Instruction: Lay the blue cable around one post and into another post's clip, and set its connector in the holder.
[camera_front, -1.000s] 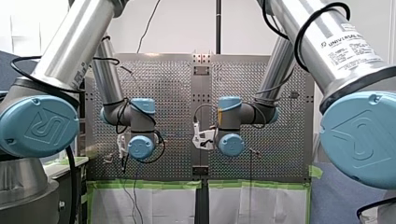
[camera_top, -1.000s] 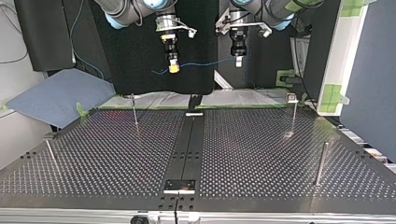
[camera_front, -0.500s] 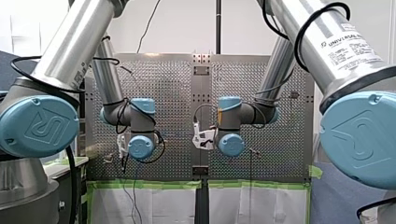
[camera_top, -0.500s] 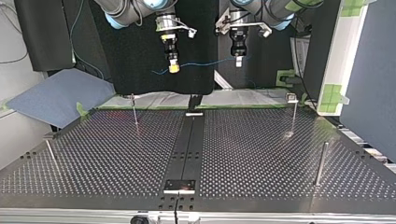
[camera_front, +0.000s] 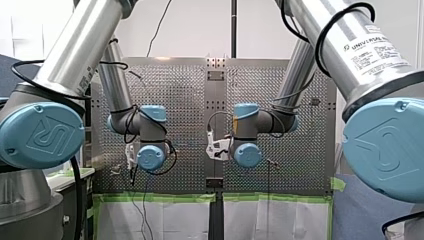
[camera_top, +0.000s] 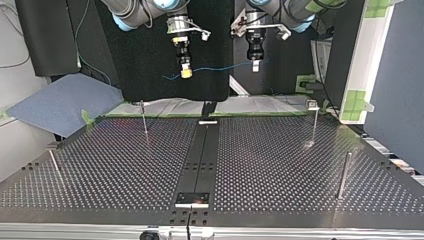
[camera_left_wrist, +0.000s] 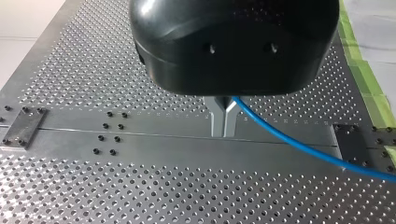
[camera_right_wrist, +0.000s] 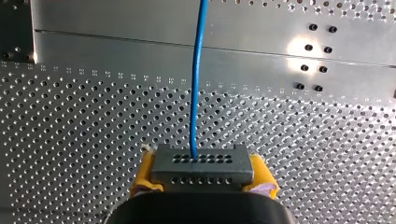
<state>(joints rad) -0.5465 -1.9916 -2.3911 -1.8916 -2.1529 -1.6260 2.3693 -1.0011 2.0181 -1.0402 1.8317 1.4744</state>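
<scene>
The blue cable (camera_top: 220, 67) is hanging stretched well above the table (camera_top: 280, 160); my right gripper (camera_top: 186, 73) is clamping its connector (camera_right_wrist: 201, 165); my left gripper (camera_left_wrist: 223, 128) is pinching the cable; no post (camera_top: 144, 117) is touching it; seemingly all routing is waiting.

The black body of my left tool (camera_left_wrist: 224, 122) hides where the blue cable (camera_left_wrist: 289, 143) enters its fingers (camera_left_wrist: 217, 122); the cable then runs out of the left wrist view. The connector (camera_right_wrist: 202, 164) covers the fingertips of my right tool (camera_right_wrist: 202, 178). In the top view, the top of the post (camera_top: 314, 125) near the surface's far right corner is too small to read.
</scene>
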